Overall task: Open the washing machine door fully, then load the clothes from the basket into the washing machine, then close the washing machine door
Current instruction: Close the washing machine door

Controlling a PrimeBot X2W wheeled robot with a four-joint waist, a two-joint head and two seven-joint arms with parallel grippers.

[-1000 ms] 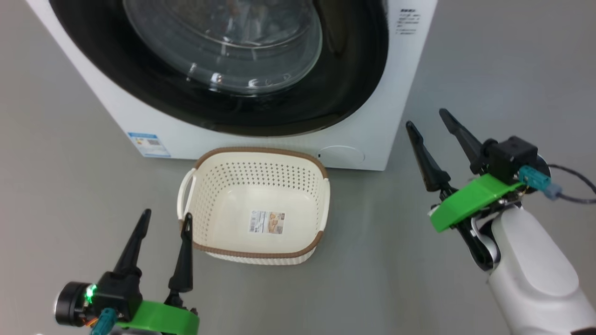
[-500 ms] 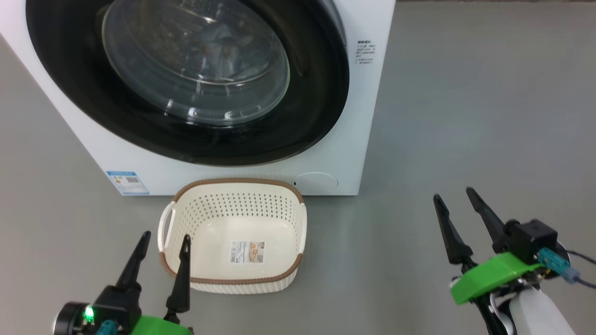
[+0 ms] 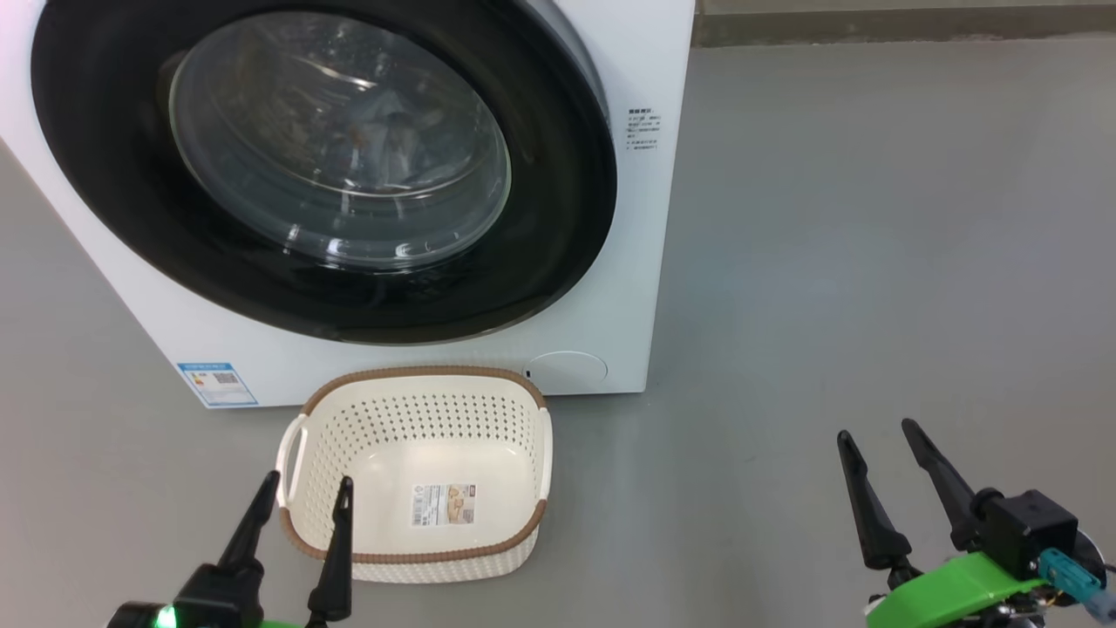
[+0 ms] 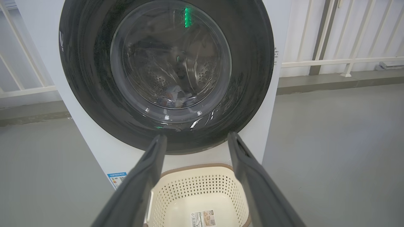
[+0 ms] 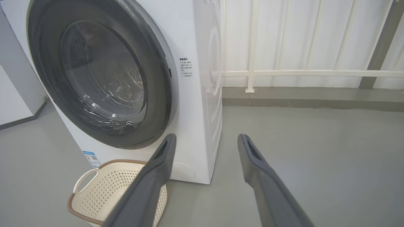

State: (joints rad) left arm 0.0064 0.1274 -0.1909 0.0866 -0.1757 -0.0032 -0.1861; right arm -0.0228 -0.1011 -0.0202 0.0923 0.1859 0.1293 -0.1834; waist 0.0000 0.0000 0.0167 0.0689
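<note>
The left wrist view shows clothes (image 4: 176, 96) low inside the washing machine (image 4: 94, 151), behind its shut door (image 4: 94, 94). The basket (image 3: 418, 410) just before the machine holds a label sticker (image 3: 445, 505) alone. The left gripper (image 3: 309, 478) and right gripper (image 3: 876, 429) gape, empty.

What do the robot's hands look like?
The left gripper and the right gripper each have two long, thin, dark fingers that narrow to points, like spikes. The fingers grow out of a black block sitting on a bright green plastic mount. The left one has a small glowing green light. The right one carries a teal plug.
</note>
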